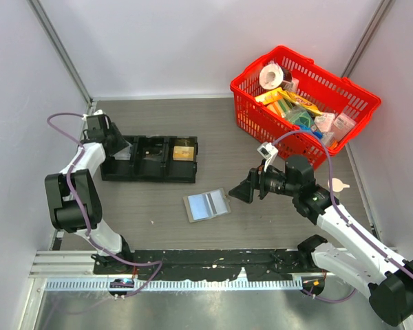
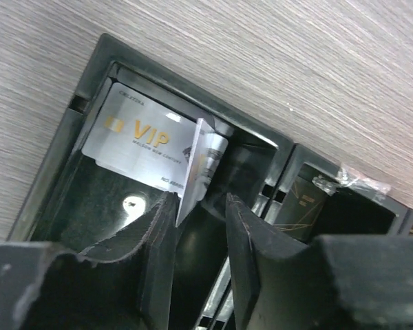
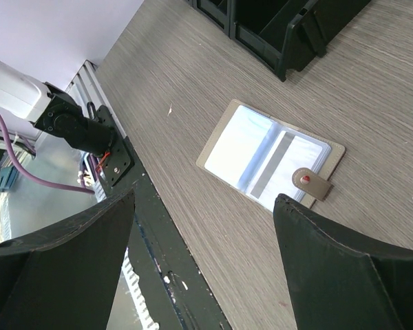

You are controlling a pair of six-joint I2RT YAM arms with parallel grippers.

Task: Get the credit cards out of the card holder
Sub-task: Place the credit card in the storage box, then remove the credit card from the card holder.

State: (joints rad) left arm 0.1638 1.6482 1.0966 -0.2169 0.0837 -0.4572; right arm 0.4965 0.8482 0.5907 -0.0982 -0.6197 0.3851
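The card holder [image 1: 206,205] lies open on the table, pale blue and whitish panels up; the right wrist view shows it [image 3: 268,155] with its tan snap tab. My right gripper [image 1: 242,189] hovers just right of it, open and empty [image 3: 205,199]. My left gripper [image 1: 120,146] is over the left compartment of the black tray [image 1: 149,177]. In the left wrist view a silver credit card marked VIP [image 2: 134,141] lies in that compartment. A second pale card [image 2: 201,165] stands tilted on edge there, its lower corner against my left finger [image 2: 158,227]. The left gripper [image 2: 201,199] is open.
A red basket [image 1: 344,86] full of packets stands at the back right. The tray's middle compartment holds a dark card [image 2: 310,206] and its right compartment a gold-coloured item [image 1: 184,151]. Grey walls close in the table on three sides.
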